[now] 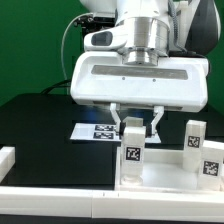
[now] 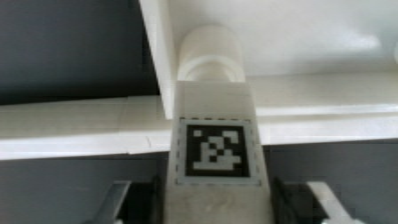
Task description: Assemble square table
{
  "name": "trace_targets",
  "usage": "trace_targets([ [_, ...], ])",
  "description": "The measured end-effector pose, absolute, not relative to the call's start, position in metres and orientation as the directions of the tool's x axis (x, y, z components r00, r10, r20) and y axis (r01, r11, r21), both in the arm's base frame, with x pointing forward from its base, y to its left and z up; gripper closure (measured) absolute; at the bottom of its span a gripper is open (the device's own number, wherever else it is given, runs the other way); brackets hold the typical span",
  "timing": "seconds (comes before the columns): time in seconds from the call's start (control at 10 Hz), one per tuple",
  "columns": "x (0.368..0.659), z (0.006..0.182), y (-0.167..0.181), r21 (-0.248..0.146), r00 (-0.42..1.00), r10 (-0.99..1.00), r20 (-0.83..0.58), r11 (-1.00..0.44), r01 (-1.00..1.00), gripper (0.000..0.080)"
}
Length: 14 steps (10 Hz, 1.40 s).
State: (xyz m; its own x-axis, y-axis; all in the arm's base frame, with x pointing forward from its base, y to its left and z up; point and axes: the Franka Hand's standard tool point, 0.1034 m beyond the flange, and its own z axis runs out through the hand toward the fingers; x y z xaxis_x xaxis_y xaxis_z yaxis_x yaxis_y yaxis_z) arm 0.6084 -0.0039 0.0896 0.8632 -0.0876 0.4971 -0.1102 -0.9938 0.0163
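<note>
The gripper (image 1: 134, 124) pinches a short blocky white plastic leg (image 1: 133, 145) at six o'clock, over the flat white square tabletop (image 1: 140, 182). Leg-mounting step, I'd say; next, seating and twisting it home.

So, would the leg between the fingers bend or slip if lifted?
Probably stiff: the leg looks like a blocky plastic piece. Likely light, as it is short. Its smooth white sides might slip a little between the fingers.
</note>
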Motion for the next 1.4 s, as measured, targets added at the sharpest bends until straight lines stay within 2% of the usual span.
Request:
trace_targets([
  [0.5, 0.611, 0.088, -0.005, 0.027, 0.845, -0.08, 0.529, -0.993, -0.111, 0.0514],
  [0.6, 0.611, 0.088, -0.005, 0.027, 0.846, -0.08, 0.528, -0.993, -0.111, 0.0371],
  [0.7, 0.61, 0.087, -0.004, 0.017, 0.861, -0.088, 0.502, -0.994, -0.112, 0.0371],
  [0.8, 0.614, 0.092, -0.002, 0.0, 0.871, -0.104, 0.48, -0.993, -0.118, 0.02],
  [0.9, 0.619, 0.093, 0.003, -0.021, 0.885, -0.12, 0.449, -0.992, -0.124, 0.02],
  [1.1, 0.626, 0.094, 0.011, -0.08, 0.957, -0.158, 0.244, -0.987, -0.142, 0.0152],
  [1.4, 0.625, 0.089, -0.005, -0.099, 0.987, -0.158, 0.031, -0.983, -0.154, 0.015],
])
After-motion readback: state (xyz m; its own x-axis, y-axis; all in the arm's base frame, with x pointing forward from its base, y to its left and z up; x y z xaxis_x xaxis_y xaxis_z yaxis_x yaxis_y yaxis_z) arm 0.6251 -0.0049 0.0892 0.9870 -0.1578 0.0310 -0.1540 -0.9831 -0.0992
